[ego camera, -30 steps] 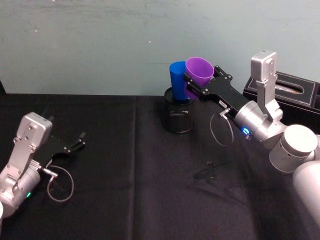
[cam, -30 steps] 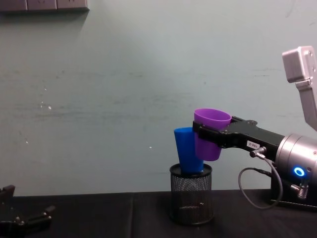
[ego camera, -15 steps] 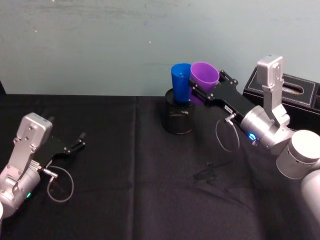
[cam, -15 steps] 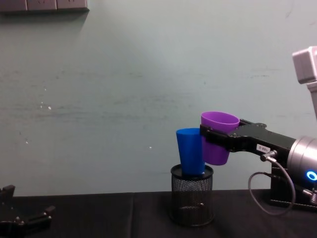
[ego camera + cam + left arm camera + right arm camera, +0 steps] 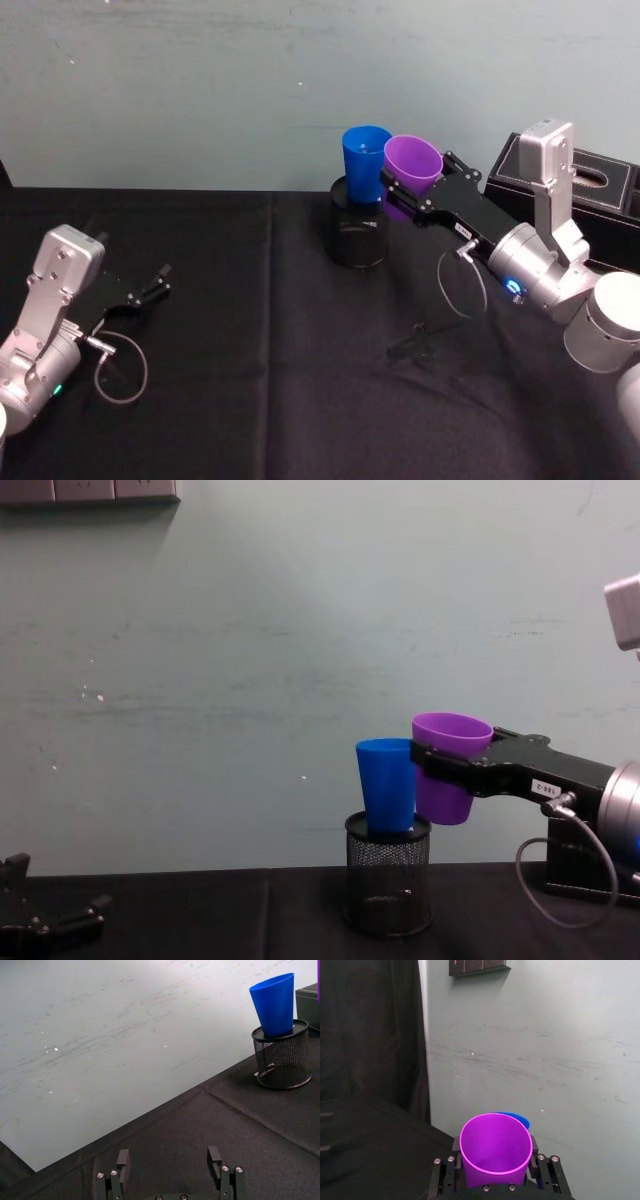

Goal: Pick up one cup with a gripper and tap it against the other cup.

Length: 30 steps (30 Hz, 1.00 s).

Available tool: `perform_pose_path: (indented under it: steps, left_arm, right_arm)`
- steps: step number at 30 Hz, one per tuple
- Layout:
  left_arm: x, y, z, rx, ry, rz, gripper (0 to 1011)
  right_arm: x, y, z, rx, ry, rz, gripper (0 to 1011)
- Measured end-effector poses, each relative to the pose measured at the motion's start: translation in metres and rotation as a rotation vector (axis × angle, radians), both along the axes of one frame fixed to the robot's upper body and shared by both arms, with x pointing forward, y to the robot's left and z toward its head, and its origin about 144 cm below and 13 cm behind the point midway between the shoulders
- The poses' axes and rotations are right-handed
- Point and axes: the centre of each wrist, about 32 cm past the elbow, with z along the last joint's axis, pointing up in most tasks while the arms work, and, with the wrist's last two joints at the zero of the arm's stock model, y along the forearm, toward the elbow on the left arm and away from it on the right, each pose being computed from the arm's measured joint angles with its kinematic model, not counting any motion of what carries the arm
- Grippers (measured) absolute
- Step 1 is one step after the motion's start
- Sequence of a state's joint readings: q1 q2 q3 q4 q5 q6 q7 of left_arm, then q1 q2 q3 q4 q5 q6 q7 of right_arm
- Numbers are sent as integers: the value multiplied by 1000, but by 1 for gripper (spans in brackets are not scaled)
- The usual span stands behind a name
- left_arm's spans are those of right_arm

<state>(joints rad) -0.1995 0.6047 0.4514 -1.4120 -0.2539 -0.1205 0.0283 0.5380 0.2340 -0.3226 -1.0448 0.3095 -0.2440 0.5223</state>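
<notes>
Right gripper (image 5: 405, 188) pinches the purple cup (image 5: 412, 158) aloft, just beside the blue cup (image 5: 362, 160) (standing on the mesh pen holder (image 5: 357, 240)); contact unclear. Left gripper (image 5: 170, 1160) rests low at left, fingers spread.

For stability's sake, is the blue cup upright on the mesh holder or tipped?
Upright: the blue cup stands mouth-up with its base on top of the mesh holder, beside the purple cup in the right gripper.

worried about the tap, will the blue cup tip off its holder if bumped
It might: the blue cup sits narrow end down on top of the mesh holder, with nothing around its base. Looks like light plastic, so the purple cup in the right end effector may shift it.
</notes>
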Motion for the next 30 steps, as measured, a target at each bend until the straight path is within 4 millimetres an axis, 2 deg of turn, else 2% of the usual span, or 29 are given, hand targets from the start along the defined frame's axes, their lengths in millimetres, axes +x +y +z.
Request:
perform_pose_path:
  steps: [30]
  left_arm:
    - [0,0,0,0,0,0,1011]
  right_arm:
    - [-18,-5,-2,8,11,49,732]
